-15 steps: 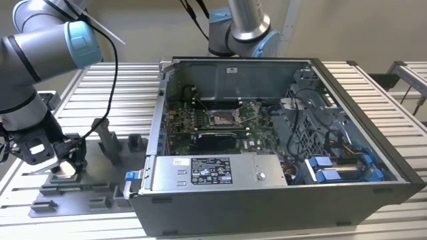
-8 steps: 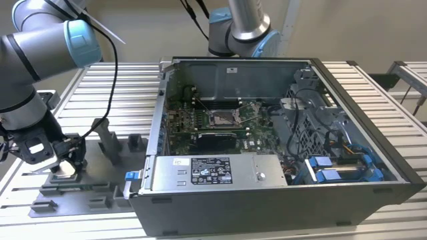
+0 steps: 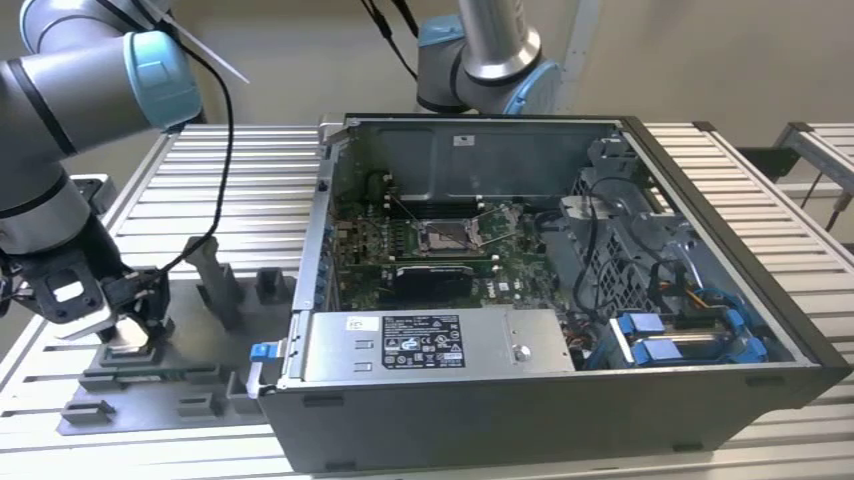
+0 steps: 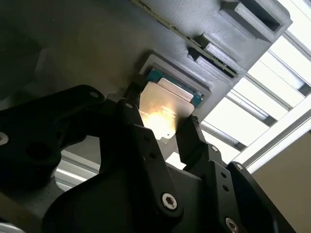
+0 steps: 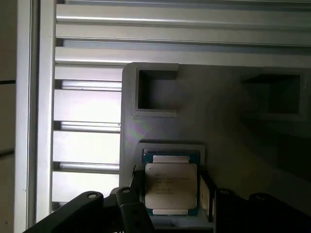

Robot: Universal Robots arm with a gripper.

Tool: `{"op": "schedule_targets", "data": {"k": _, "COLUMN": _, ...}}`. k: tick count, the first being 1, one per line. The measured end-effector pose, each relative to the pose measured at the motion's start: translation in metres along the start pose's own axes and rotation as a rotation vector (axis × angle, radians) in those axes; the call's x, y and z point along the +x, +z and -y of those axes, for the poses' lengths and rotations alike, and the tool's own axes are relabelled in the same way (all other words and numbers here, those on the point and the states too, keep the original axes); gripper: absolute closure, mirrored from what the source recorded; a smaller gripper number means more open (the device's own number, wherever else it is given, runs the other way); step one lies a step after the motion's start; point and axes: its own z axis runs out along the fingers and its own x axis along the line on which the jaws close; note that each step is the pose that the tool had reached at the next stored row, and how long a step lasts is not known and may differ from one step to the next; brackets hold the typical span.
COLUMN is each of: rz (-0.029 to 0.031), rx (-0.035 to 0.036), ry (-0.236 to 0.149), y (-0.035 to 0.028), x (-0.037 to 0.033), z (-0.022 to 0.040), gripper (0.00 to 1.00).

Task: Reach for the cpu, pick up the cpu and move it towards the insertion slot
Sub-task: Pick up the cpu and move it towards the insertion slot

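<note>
The cpu (image 5: 171, 180), a flat square chip with a silvery top and a teal board edge, sits in a square nest of the grey holder plate (image 5: 218, 126). My gripper (image 5: 171, 196) straddles it, one black finger against each side of the chip, which looks level in its nest. The second wrist view shows the cpu (image 4: 163, 104) lit bright between the fingers of the gripper (image 4: 163, 119). In the exterior view the gripper (image 3: 127, 335) is low over the plate (image 3: 174, 385) at the exterior view's left. The insertion slot (image 3: 447, 237) lies on the green board inside the open computer case.
The open computer case (image 3: 561, 400) stands to the exterior view's right of the plate, its near wall tall. Upright grey posts (image 3: 220, 280) rise from the plate between gripper and case. A second arm's base (image 3: 481, 60) stands behind the case. The table top is ribbed aluminium (image 3: 240, 190).
</note>
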Motion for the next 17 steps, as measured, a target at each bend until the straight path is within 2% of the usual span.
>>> {"op": "schedule_targets", "data": {"k": 17, "rz": -0.0002, "rx": 0.0002, "ry": 0.0, "y": -0.0095, "x": 0.0001, "z": -0.0003, "gripper": 1.0}}
